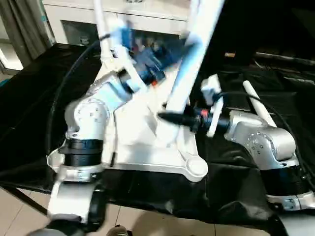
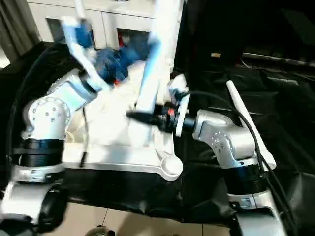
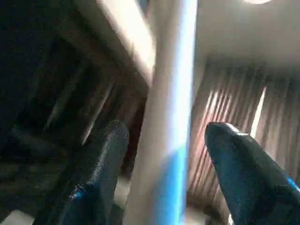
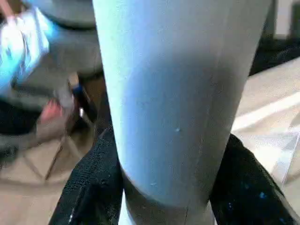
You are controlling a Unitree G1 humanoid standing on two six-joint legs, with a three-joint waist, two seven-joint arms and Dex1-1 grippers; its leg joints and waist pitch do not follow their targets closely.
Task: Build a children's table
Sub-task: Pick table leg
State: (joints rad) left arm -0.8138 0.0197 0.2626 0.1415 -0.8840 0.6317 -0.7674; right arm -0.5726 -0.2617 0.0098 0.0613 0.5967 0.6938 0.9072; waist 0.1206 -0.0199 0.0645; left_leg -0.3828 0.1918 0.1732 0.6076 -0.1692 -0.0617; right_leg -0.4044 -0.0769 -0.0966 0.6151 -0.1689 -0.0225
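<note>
Broadly, a counter (image 1: 236,196) draped in black cloth carries the white square tabletop (image 1: 147,147), which lies with its underside up and one round corner socket (image 1: 195,167) toward the near edge. Behind the counter stands a white cabinet (image 1: 123,19) with glass doors.

Held in the air above the tabletop is a long white tubular leg (image 1: 189,69), leaning slightly and reaching past the top of the head views. Another white leg (image 2: 246,123) lies on the black cloth beside the right forearm, well apart from the tabletop.

The right tool (image 1: 170,118) comes in level from the right and pinches the leg low down, well above the tabletop; in the right wrist view its black fingers (image 4: 89,187) press against both sides of the tube. The left tool (image 3: 164,183) is raised higher up the same leg, and in the left wrist view its fingers (image 3: 101,173) stand spread, one on each side of the tube with a gap showing, not pressing it.
</note>
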